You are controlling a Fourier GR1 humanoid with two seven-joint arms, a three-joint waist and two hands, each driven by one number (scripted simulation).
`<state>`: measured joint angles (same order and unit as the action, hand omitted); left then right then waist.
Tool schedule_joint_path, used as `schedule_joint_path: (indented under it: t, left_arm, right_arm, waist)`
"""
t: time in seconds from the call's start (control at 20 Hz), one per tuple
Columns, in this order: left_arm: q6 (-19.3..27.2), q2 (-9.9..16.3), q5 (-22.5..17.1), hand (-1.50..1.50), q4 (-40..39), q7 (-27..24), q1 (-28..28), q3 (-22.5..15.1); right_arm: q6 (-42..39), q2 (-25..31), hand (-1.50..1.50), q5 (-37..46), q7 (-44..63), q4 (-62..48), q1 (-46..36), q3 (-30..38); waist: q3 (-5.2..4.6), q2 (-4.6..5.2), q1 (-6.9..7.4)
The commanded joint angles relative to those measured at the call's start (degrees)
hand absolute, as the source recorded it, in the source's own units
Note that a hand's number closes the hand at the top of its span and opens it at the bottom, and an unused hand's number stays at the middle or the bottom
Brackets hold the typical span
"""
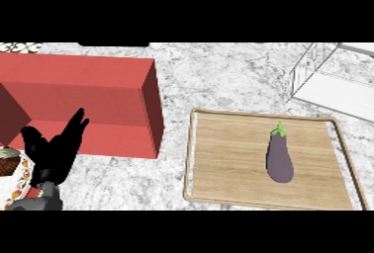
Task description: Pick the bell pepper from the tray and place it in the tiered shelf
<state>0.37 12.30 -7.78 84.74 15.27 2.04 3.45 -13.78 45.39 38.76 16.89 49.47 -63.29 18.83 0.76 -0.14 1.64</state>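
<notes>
A purple eggplant [279, 158] with a green stem lies on the wooden tray [219, 163] at the right of the counter; no bell pepper shows on the tray. The red tiered shelf [87, 99] stands at the upper left, its open front facing the view's lower edge. My left hand [55, 150] rests at the lower left with fingers straight and pointing up, in front of the shelf's lower tier and well left of the tray. It holds nothing. My right hand is out of view.
A white wire rack [329, 79] stands at the upper right. A patterned plate [18, 185] with a cupcake [7, 159] sits at the left edge beside my left hand. Grey marble counter [219, 74] lies between shelf and tray.
</notes>
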Motion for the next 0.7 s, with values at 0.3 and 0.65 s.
schedule_joint_path:
  t: [0.3,0.65]
  left_arm:
    - [0.1,-1.7,0.2,0.00,-6.4,2.3,0.8,-0.1]
    - [-2.6,0.5,-1.8,0.00,-6.9,2.6,1.0,2.3]
  right_arm:
    - [1.5,1.3,1.50,3.9,-6.4,-6.3,-0.9,-3.8]
    - [10.7,-1.1,-1.50,-3.9,-1.2,-10.0,-4.4,7.7]
  waist:
    - [-0.80,0.63,-1.01]
    - [-0.77,0.57,-1.11]
